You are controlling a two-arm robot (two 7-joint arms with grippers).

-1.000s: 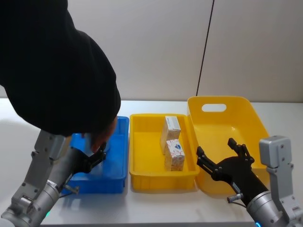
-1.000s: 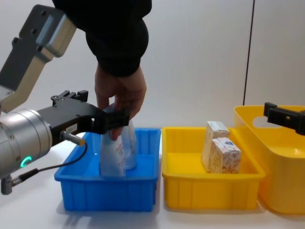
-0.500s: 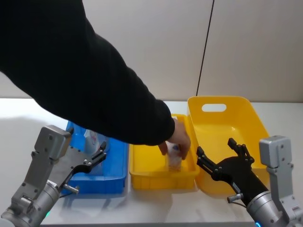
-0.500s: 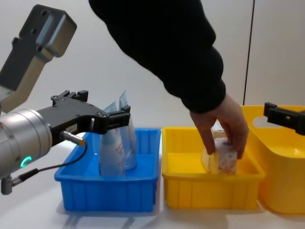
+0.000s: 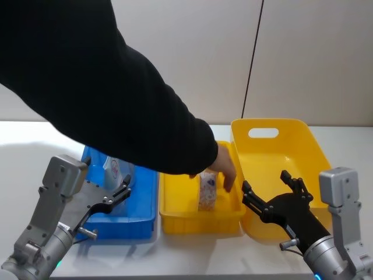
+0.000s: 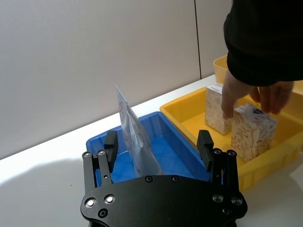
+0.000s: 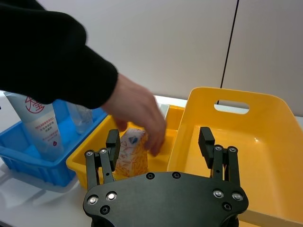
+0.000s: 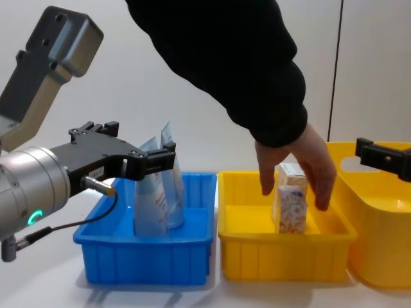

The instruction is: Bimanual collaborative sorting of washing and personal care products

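Two small beige-orange patterned cartons stand upright in the shallow yellow plastic tray (image 8: 286,253) at the middle of the white counter (image 5: 192,256): the nearer carton (image 8: 290,209) sits toward the tray's centre, and the farther carton (image 8: 293,174) stands just behind it, toward the tray's back wall. A person's hand (image 8: 297,167), coming out of a black sleeve (image 5: 105,99), hangs over them with fingers spread downward on either side of the nearer carton (whether the fingers touch it cannot be told). In the blue plastic bin (image 8: 148,256) just left of the tray, two tall flat pale-blue-and-white soft pouches with red print stand upright near the middle, the front pouch (image 8: 151,204) overlapping the rear pouch (image 8: 171,186), which leans slightly. To the right of the tray, touching or nearly touching it, is the deep yellow plastic tub with a handle slot (image 5: 280,169). The left gripper (image 8: 131,157) hovers above the blue bin's near-left side, its black fingers spread wide with the pouches seen between them from its wrist camera, gripping nothing. The right gripper (image 5: 274,195) hovers over the near-left part of the deep yellow tub, its fingers likewise spread apart and holding nothing.
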